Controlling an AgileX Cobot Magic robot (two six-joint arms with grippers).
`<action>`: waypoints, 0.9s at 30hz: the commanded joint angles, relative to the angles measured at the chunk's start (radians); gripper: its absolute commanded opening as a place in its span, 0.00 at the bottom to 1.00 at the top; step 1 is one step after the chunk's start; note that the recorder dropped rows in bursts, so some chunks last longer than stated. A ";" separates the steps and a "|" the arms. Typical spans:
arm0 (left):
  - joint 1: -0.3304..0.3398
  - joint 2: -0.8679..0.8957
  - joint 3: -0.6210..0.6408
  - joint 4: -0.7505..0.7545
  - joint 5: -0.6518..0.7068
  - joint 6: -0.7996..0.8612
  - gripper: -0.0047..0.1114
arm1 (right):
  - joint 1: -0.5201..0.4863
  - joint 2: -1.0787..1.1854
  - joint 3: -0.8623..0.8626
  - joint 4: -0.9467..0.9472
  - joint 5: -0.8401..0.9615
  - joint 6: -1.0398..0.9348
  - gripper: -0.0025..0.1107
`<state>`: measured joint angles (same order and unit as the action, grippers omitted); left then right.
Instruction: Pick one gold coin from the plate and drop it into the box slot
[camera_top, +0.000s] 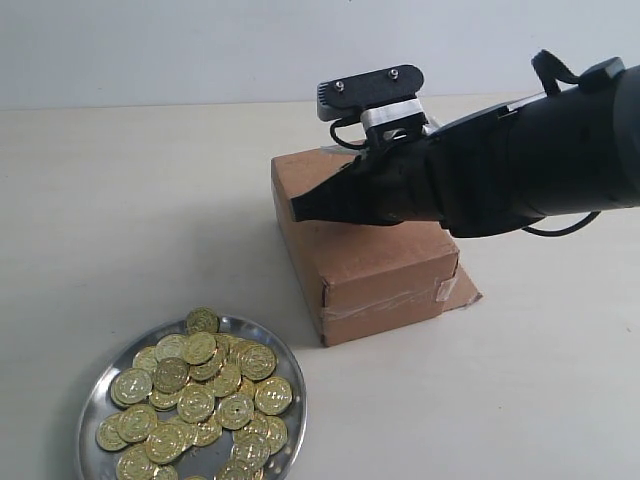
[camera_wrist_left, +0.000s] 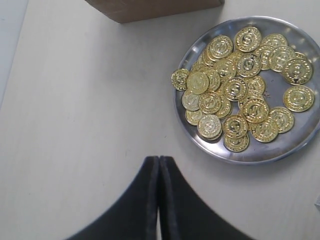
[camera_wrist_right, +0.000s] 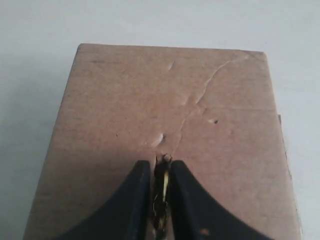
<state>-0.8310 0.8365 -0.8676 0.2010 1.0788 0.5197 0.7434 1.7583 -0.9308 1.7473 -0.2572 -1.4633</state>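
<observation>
Pickup is done: my right tool (camera_wrist_right: 159, 171) is releasing one gold coin (camera_wrist_right: 163, 192) edge-on at the slot (camera_wrist_right: 163, 159) in the box (camera_wrist_right: 125, 100). Left tool (camera_wrist_left: 159, 165) pressed together, empty.

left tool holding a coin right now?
No, the left tool is shut finger against finger with nothing between them, off to the side of the plate.

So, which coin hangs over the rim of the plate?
The lone coin resting on the plate's rim, partly past it; all others lie inside.
</observation>
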 joint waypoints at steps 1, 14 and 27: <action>-0.006 -0.004 0.002 -0.006 0.002 -0.007 0.04 | 0.000 -0.048 -0.002 -0.003 -0.015 -0.010 0.39; -0.006 -0.265 0.002 -0.008 -0.505 -0.420 0.04 | 0.000 -0.637 -0.002 -0.003 -0.202 -0.397 0.02; -0.006 -0.734 0.405 -0.028 -0.506 -0.778 0.04 | 0.000 -1.413 0.043 -0.003 -0.002 -0.065 0.02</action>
<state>-0.8310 0.1191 -0.4853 0.1743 0.5839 -0.2214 0.7434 0.3575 -0.8297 1.7510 -0.4503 -1.6502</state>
